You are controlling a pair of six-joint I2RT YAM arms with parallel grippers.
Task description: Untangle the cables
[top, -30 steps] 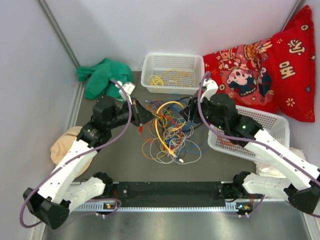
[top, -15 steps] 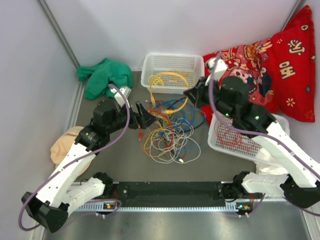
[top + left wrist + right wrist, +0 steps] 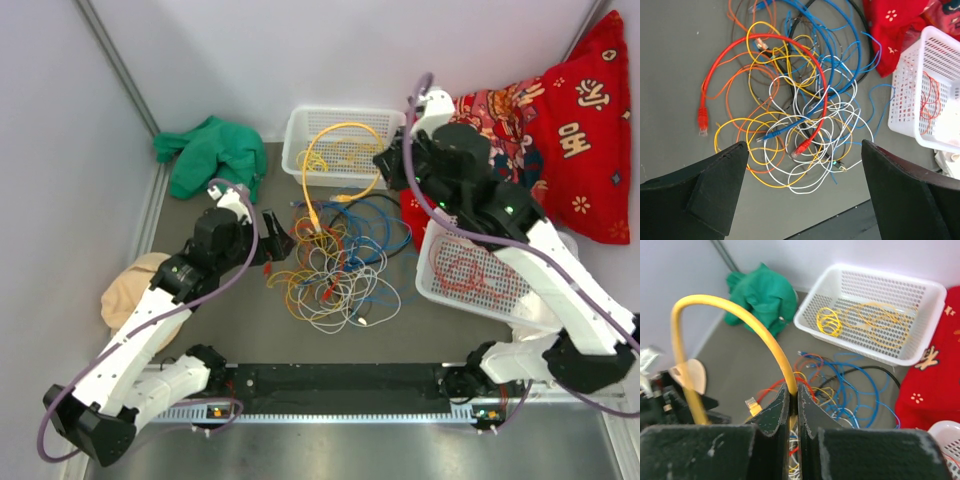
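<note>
The right fingers (image 3: 771, 415) pinch a yellow cable (image 3: 725, 305) arching up from the tangle of cables (image 3: 335, 270) on the tabletop (image 3: 230, 330); the left fingers (image 3: 715, 187) gape wide above it; these look light, springy and snag-prone, best gripped near a plug.

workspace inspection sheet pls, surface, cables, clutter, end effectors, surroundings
surface: dark grey table, wires heaped mid-table.
job's things: tangle of thin red, yellow, orange, blue and white cables; thick yellow cable held up in an arch.
clutter: green cloth, beige cloth, red printed cushion; far white plastic basket holds yellow coils, right white plastic basket a red wire.
end effectors: left end effector open, empty; right end effector shut on the thick yellow cable.
cables: purple-grey arm hoses run along both arms.
surroundings: pale walls.
</note>
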